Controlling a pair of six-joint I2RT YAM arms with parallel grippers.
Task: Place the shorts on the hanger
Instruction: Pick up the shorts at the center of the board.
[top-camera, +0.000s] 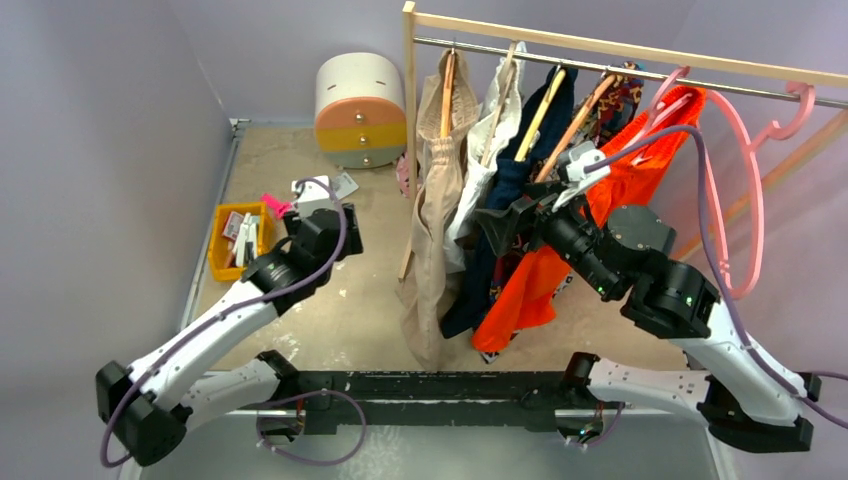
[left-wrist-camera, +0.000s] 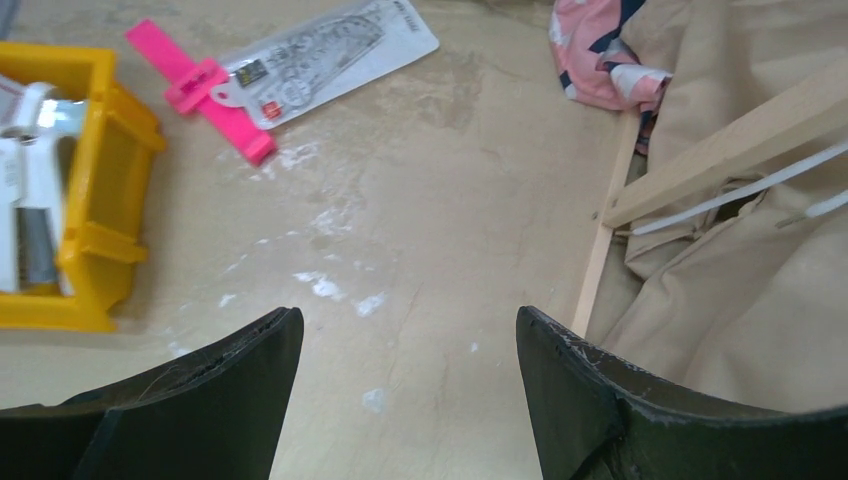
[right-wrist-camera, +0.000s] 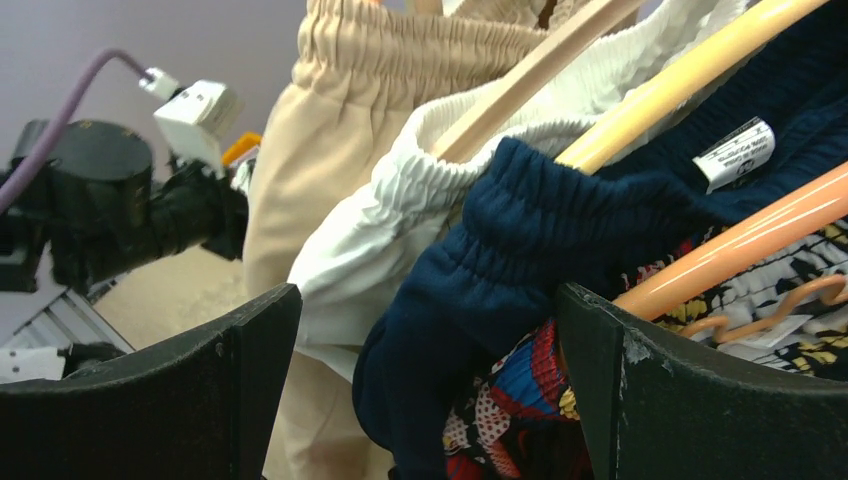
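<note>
The shorts (left-wrist-camera: 600, 50), pink with a navy and white print, lie crumpled on the table behind the rack's post; only a small pink bit (top-camera: 402, 172) shows in the top view. The hanger (top-camera: 745, 170), large and pink, hangs bare at the right end of the rail. My left gripper (top-camera: 338, 238) is open and empty above the table (left-wrist-camera: 410, 340), well short of the shorts. My right gripper (top-camera: 500, 225) is open at the hanging clothes, and its fingers (right-wrist-camera: 250, 360) stand either side of a navy garment (right-wrist-camera: 520, 230) and a dark multicoloured one (right-wrist-camera: 520, 410).
A wooden rack (top-camera: 409, 100) holds beige (top-camera: 435, 210), white and navy garments on tan hangers, and an orange garment (top-camera: 620, 190) on another pink hanger. A yellow bin (left-wrist-camera: 90, 190), a pink clip (left-wrist-camera: 205, 90) and a plastic packet (left-wrist-camera: 320, 55) lie to the left. A round drawer unit (top-camera: 360, 110) stands at the back.
</note>
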